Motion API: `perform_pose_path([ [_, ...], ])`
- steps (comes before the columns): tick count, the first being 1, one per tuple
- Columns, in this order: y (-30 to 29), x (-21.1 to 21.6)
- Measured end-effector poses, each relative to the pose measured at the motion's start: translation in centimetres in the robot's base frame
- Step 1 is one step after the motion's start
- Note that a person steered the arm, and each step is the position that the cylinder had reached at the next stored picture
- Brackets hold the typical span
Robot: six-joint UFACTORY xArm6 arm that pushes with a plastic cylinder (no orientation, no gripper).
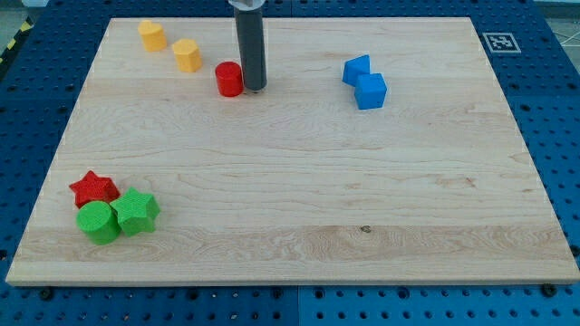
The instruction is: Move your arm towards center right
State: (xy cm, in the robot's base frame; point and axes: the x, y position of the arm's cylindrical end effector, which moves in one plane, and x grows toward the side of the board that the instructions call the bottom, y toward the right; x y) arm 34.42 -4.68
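Note:
My tip (253, 87) is at the top middle of the wooden board (299, 181), touching or almost touching the right side of a red cylinder (228, 79). Two blue blocks lie to the right of it: a blue wedge-like block (356, 68) and a blue cube (371, 91), side by side. Two yellow blocks (152, 34) (187, 54) lie at the top left. At the bottom left are a red star (93, 188), a green cylinder (98, 222) and a green star (136, 211), clustered together.
The board lies on a blue perforated table (557, 109). A black and white marker tag (499, 42) sits off the board's top right corner.

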Motion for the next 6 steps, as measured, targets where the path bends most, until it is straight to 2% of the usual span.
perform_pose_path([
  [1, 5.2, 0.0],
  [3, 12.0, 7.5],
  [4, 19.0, 8.4],
  [5, 22.9, 6.7],
  [6, 23.0, 4.0],
])
